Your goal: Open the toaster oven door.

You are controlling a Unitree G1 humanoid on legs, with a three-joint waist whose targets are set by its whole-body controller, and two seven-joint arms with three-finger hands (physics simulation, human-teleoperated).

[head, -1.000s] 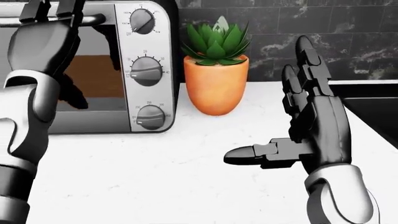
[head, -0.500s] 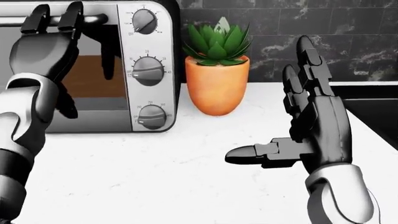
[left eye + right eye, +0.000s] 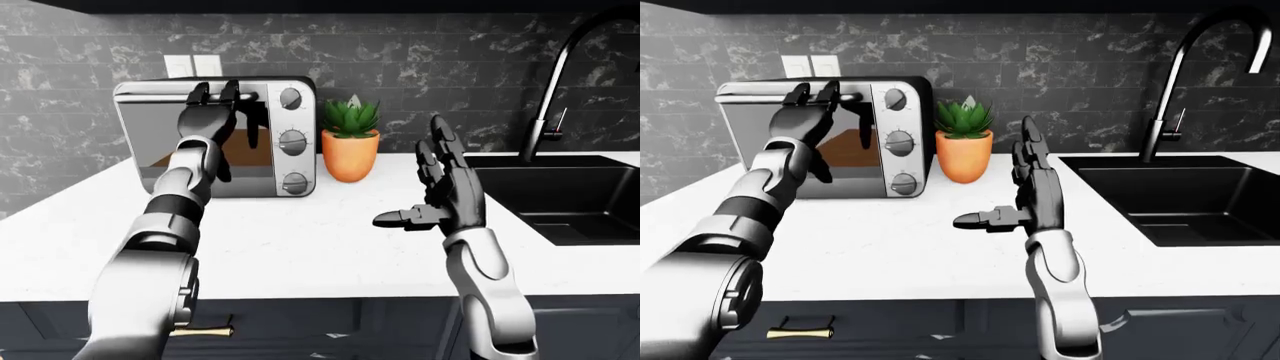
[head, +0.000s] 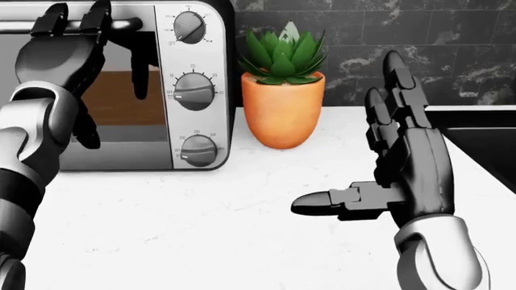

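The silver toaster oven (image 3: 130,154) stands on the white counter against the dark tiled wall, left of centre; its glass door (image 4: 113,103) is closed. The handle bar (image 4: 123,25) runs along the door's top edge. My left hand (image 4: 77,21) is raised against the door, its fingers (image 4: 95,18) laid up over the handle, the palm against the glass; I cannot see them curled round the bar. My right hand (image 4: 379,163) hovers open and empty over the counter to the right, thumb pointing left.
Three knobs (image 4: 193,90) sit on the oven's right panel. An orange pot with a green succulent (image 4: 280,115) stands just right of the oven. A black sink (image 3: 560,195) with a tall faucet (image 3: 555,82) is at the right. The counter edge (image 3: 320,292) runs below.
The view has shifted slightly, and the oven sits a little further right. My left hand stays at the handle with small adjustments. The door remains closed. The right hand has barely moved.
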